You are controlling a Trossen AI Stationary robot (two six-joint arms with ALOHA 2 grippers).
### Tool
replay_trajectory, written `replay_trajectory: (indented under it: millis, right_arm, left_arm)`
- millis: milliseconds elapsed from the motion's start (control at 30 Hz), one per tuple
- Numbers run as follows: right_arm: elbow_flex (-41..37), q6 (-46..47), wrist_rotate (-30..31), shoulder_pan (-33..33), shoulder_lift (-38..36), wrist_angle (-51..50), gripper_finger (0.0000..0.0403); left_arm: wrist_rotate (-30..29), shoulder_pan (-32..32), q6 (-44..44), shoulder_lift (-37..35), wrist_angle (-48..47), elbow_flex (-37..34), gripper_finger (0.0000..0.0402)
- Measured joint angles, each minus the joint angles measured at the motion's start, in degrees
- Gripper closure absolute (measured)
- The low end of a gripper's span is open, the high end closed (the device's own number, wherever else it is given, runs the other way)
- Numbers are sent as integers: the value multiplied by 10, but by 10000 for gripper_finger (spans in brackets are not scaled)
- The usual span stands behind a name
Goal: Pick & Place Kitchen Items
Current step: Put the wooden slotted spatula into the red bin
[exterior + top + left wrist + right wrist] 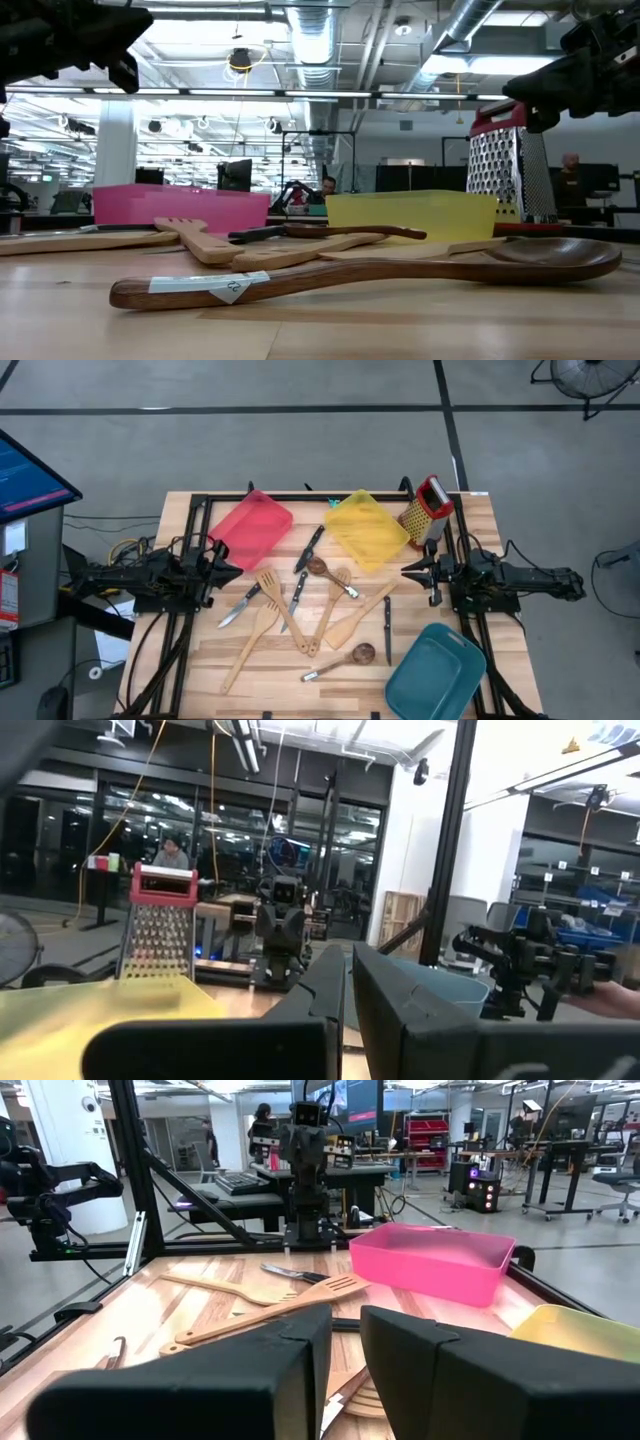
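Wooden spatulas and steel knives lie scattered (both hands together, empty).

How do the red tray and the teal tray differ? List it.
The red tray lies at the table's far side nearer the left arm; the teal tray lies at the near corner on the right arm's side. Red looks translucent; teal looks opaque. Both are rectangular, angled to the table edges, and empty.

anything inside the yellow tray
Nothing shows inside the yellow tray from above; its floor looks bare. The box grater stands beside it, not in it. Whatever lies beneath the tray is covered.
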Motion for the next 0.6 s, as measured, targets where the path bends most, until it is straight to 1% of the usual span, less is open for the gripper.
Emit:
replay_trajectory:
  millis: [67, 200, 333, 400, 533, 600]
  right_arm:
    - [0, 0, 0, 0, 0, 0, 331]
    - [0, 10, -1, 1, 0, 0, 331]
    - [0, 85, -2, 9, 0, 0, 331]
    - [0, 109, -2, 10, 0, -1, 331]
    - [0, 147, -2, 10, 0, -1, 331]
    - [0, 171, -2, 10, 0, -1, 331]
  left_arm:
    - [-1, 0, 0, 0, 1, 0, 394]
    - [-32, 0, 1, 0, 5, 0, 394]
    - [-35, 0, 0, 0, 5, 0, 394]
    - [-41, 0, 0, 0, 5, 0, 394]
    - [-89, 0, -24, 5, 7, 0, 393]
    - [-97, 0, -29, 15, 7, 0, 387]
